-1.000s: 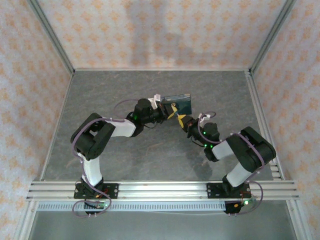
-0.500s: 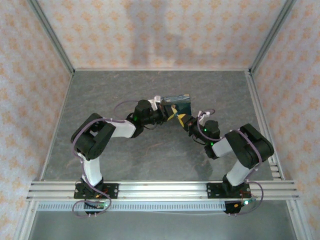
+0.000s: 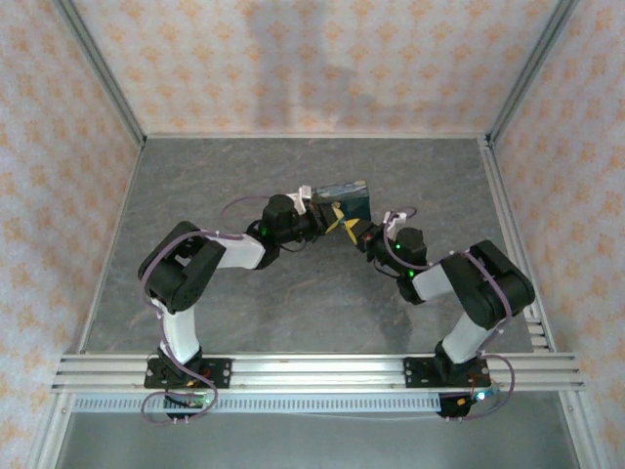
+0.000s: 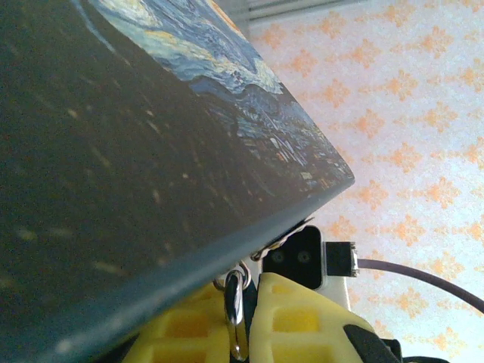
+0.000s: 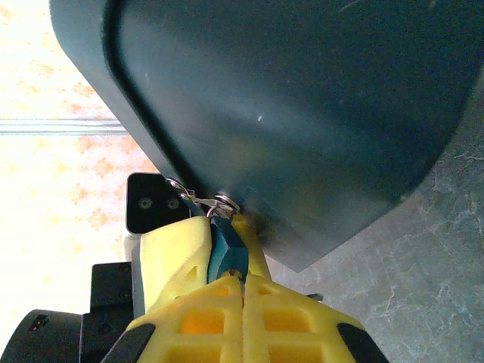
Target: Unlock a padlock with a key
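Two arms reach in from either side and meet at mid-table, where the left gripper [image 3: 332, 217] and right gripper [image 3: 359, 233] come nose to nose just below a starry-night tin [image 3: 348, 194]. The tin sits tilted above the grey table [image 3: 244, 166], right against the yellow fingertips.

From the left wrist, the tin's dark side and painted face loom overhead. Its lower edge crosses over one yellow finger. The two fingers are pressed close on a thin metal loop [image 4: 234, 306] standing in the slit between them.

From the right wrist, the tin's dark teal underside hangs above. The fingers are shut just short of the padlock [image 5: 225, 253], a small bluish lump pinched by the left gripper. It sits tight against the tin's bottom edge, with a silver ring [image 5: 224, 203] just above it.
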Controlling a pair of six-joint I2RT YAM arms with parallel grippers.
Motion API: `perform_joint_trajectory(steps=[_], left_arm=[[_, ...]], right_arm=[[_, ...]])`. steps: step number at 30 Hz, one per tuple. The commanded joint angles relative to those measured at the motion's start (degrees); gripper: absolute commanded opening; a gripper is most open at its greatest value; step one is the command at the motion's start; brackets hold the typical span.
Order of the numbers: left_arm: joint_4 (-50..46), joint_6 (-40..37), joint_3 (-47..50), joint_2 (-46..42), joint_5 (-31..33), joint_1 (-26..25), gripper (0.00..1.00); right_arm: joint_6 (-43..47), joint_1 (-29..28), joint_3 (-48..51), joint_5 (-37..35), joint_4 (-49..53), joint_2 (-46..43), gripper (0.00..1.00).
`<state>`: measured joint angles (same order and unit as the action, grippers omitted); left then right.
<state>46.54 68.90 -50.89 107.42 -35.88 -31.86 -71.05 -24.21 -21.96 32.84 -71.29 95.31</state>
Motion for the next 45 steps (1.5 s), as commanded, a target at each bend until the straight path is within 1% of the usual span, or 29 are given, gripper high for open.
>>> perform_joint_trajectory(steps=[1,7,13,17,18,21,23,26,27,30,33,34,39,45], left_arm=[[1.4,-2.9,-0.9,0.3,-6.6,-4.0,0.0],[0.7,-3.7,-0.9,0.4,-7.2,-5.1,0.0],[-1.2,-4.9,-0.9,-0.7,-6.5,-4.9,0.0],[-0.7,-4.8,-1.3,-0.8,-7.7,-4.9,0.0],[-0.7,-4.8,-1.6,-0.7,-7.9,-5.0,0.0],[-0.6,-5.0,-1.3,-0.9,-7.8,-5.2,0.0],[0.1,-4.8,-1.0,-1.0,-7.8,-5.3,0.0],[0.5,-4.6,-0.9,-1.1,-8.1,-5.6,0.0],[0.2,-4.8,-0.9,-1.3,-8.1,-5.6,0.0],[0.0,-5.4,-0.7,-1.6,-8.0,-5.6,0.0],[0.4,-5.3,-0.7,-1.3,-8.0,-5.5,0.0],[0.8,-5.1,-0.6,-1.2,-8.1,-5.4,0.0],[2.3,-4.9,0.2,-1.6,-8.2,-4.9,0.0],[2.6,-5.4,1.1,-2.5,-8.2,-4.2,0.0]], right_arm=[[1.1,-0.3,-3.5,-0.8,1.3,0.0,0.0],[-3.4,-0.3,-4.9,-0.3,-2.8,1.7,0.0],[-1.1,-0.2,-4.7,-0.3,1.5,0.0,0.0],[0.4,-0.4,-6.3,0.4,6.4,-1.0,0.0],[0.1,-0.5,-6.6,0.5,6.1,-1.0,0.0],[-3.9,-0.6,-7.8,1.3,0.4,1.1,0.0],[-2.1,-1.6,-9.2,0.7,3.7,0.5,0.0],[2.6,-3.3,-11.3,-0.2,12.5,-1.5,0.0],[2.1,-3.4,-11.3,-0.1,11.5,-1.2,0.0],[-4.3,-3.0,-10.2,0.3,2.2,1.8,0.0],[-12.7,-2.7,-9.3,0.0,-8.0,6.8,0.0],[-15.5,-2.7,-9.6,0.4,-9.3,8.2,0.0],[-19.6,-3.0,-9.2,-0.1,-9.3,8.4,0.0],[-27.9,-2.8,-8.1,-1.5,-9.3,8.5,0.0]])
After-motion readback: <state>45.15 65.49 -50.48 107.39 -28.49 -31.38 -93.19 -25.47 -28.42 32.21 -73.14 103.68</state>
